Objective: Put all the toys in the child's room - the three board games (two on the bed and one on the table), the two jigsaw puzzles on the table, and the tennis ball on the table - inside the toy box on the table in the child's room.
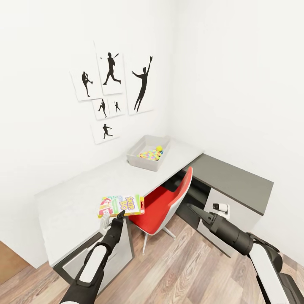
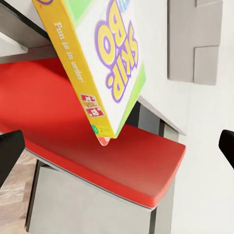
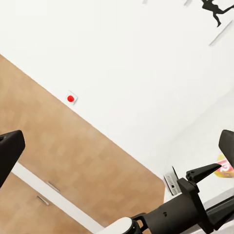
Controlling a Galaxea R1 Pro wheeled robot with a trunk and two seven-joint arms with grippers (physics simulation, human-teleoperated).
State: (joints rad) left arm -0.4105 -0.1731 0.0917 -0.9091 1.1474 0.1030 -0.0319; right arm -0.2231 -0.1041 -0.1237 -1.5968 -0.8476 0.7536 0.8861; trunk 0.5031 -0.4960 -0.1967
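White-walled child's room, desk [image 1: 80,198] corner
Hovering left gripper [image 1: 113,217], open and empty, beside overhanging Skip-Bo carton [image 1: 121,205]; right gripper [image 1: 198,212] idling open, empty

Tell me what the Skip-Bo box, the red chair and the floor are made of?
The Skip-Bo box looks like printed cardboard: sharp folded edges, glossy colourful lettering. The chair seems to be moulded plastic, a smooth red seat inside a white shell, though the red could be padding. The floor looks like wood planks, with brown grain streaks and board seams.
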